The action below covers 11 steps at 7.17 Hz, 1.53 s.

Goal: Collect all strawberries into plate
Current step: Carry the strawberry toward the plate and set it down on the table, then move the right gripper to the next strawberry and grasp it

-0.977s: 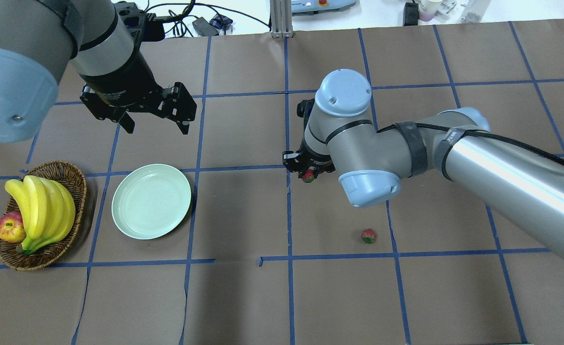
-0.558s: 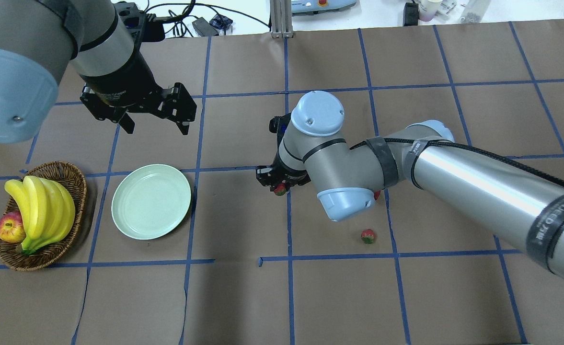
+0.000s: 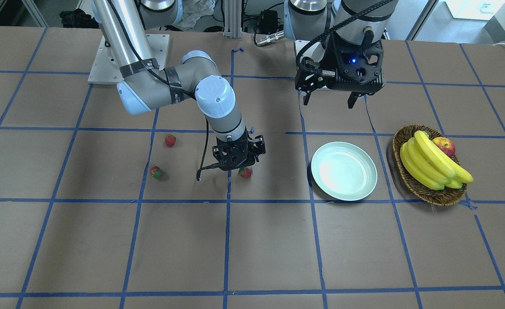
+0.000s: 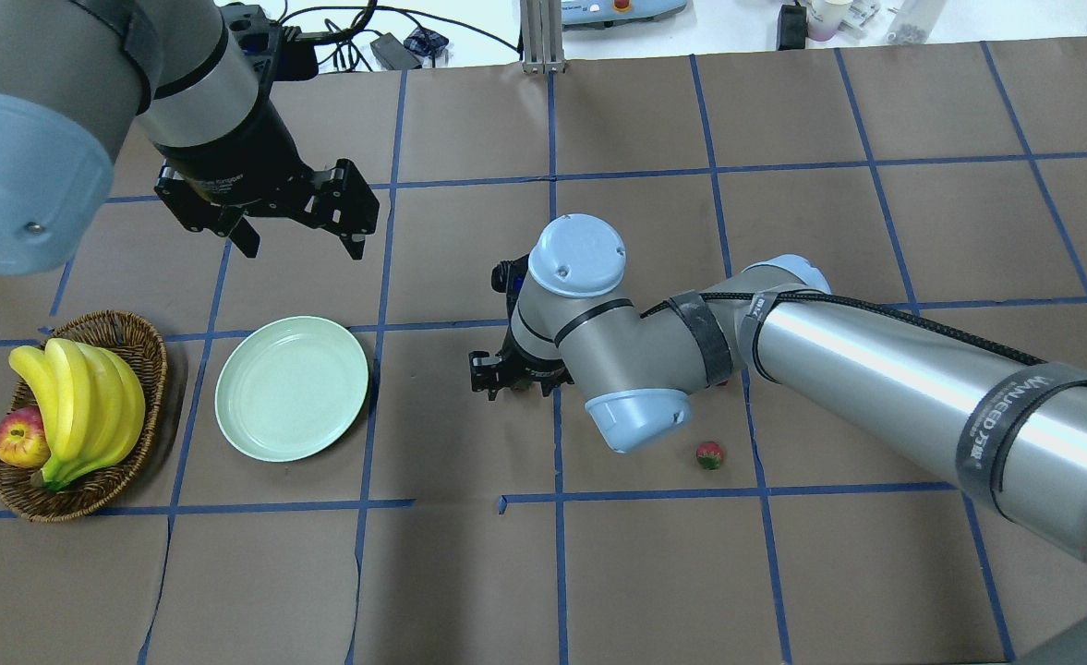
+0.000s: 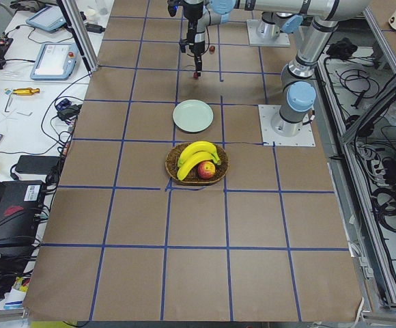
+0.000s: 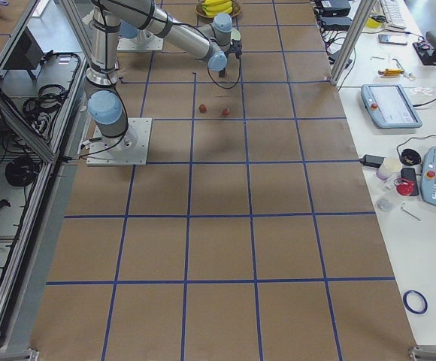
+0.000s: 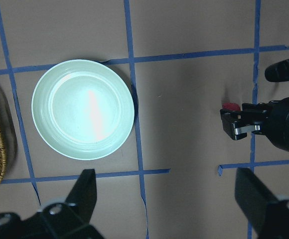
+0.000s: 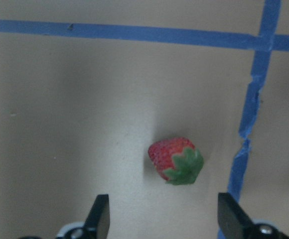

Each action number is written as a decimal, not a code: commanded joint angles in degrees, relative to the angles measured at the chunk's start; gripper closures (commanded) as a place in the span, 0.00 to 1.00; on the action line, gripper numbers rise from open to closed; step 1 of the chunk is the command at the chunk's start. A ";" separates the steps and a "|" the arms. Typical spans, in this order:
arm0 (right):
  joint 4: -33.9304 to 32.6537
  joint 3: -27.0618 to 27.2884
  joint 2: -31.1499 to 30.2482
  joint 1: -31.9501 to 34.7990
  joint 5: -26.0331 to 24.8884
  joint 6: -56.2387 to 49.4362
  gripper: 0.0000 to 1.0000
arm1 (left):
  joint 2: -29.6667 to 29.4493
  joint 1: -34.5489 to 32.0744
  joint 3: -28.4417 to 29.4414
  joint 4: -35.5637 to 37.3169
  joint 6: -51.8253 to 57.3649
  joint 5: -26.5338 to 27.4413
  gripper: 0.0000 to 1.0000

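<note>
The pale mint plate [image 4: 292, 388] sits on the table left of centre, with nothing in it; it also shows in the front view [image 3: 343, 171] and the left wrist view [image 7: 83, 108]. My right gripper [image 3: 237, 165] hangs low over the table to the plate's right, with its jaws open. One strawberry [image 8: 176, 160] lies just under it, beyond the fingertips and not gripped; it also shows in the front view [image 3: 245, 172]. Two more strawberries [image 3: 170, 140] [image 3: 156, 172] lie farther right. My left gripper [image 4: 303, 240] is open and empty, raised behind the plate.
A wicker basket [image 4: 141, 346] with bananas [image 4: 81, 406] and an apple [image 4: 21, 439] stands left of the plate. Blue tape lines cross the brown table cover. My right arm's elbow and forearm [image 4: 875, 369] span the table's right half.
My right gripper has moved left toward the plate, lower in the view, and the strawberry at its tip has moved with it. The left arm has not moved.
</note>
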 commanded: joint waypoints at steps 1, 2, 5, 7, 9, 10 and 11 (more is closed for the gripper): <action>1.92 -0.01 -2.30 -3.49 -8.18 -0.32 0.00 | 0.07 0.00 0.00 0.00 0.09 0.00 0.00; 7.15 -0.26 -4.49 -7.00 -9.70 -0.58 0.00 | 0.07 0.00 0.00 0.00 0.09 0.00 0.00; 12.90 0.26 -5.83 -19.56 -12.96 -0.50 0.00 | -0.02 0.00 -0.09 0.00 0.00 0.00 0.00; 14.68 2.01 -5.14 -20.66 -14.54 0.03 0.00 | -0.02 0.00 -0.18 0.00 0.00 0.00 0.00; 14.68 2.90 -4.17 -20.66 -13.76 -0.06 0.19 | -0.02 -0.09 -0.18 0.00 0.00 0.00 0.00; 14.68 2.98 -3.73 -20.66 -13.67 -0.32 0.54 | -0.02 0.00 -0.18 0.00 0.00 0.00 0.00; 14.76 3.07 -3.72 -20.66 -13.76 -0.58 0.72 | -0.02 -0.09 -0.18 0.00 0.00 0.00 0.00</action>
